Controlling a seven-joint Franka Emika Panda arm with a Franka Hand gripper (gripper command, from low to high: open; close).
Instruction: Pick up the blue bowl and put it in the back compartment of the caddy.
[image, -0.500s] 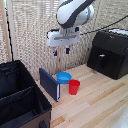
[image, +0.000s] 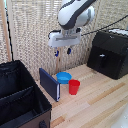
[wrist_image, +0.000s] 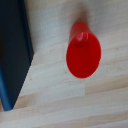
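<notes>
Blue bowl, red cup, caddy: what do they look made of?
Blue bowl: likely plastic, uniform bright colour, thin smooth rim. Red cup: probably plastic too, solid colour with faint sheen. Caddy: apparently black fabric, matte, soft-looking walls and stitched-looking edges.

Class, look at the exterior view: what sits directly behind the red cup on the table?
The blue bowl sits just behind the red cup, beside the upright dark-blue slab. The cup hides the bowl's near edge, so whether they touch cannot be seen.

Exterior oblique, wrist overhead, sharing red cup (image: 74, 86)
</notes>
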